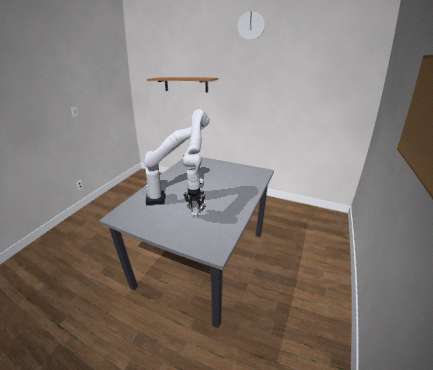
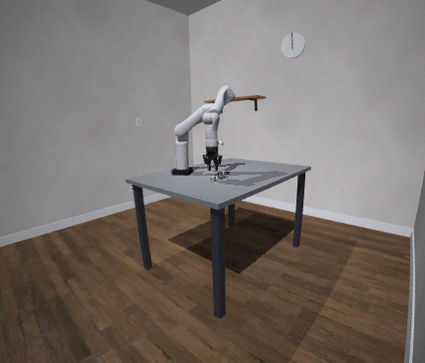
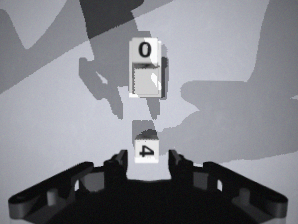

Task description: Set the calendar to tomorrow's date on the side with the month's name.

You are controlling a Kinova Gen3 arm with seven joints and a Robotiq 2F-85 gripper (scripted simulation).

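In the wrist view a white cube [image 3: 146,151] with a 4 on top lies on the grey table [image 3: 50,125] [image 1: 210,235] [image 2: 191,186], outside the tray. It shows in the gap between my fingers with room on both sides. My gripper [image 3: 148,158] [image 1: 194,209] [image 2: 212,167] is half open and hangs just above it, pointing straight down. Farther ahead lies the small white tray [image 3: 159,75]. A second cube [image 3: 144,50] showing a 0 stands in its far end, and the near slot holds nothing. I cannot read the month's name. In the top and exterior views the cubes are tiny specks.
The arm's base [image 1: 154,192] stands near the table's left edge. The arm's shadows fall across the table top. A shelf [image 1: 182,79] and a clock [image 1: 250,25] hang on the back wall, far from the work.
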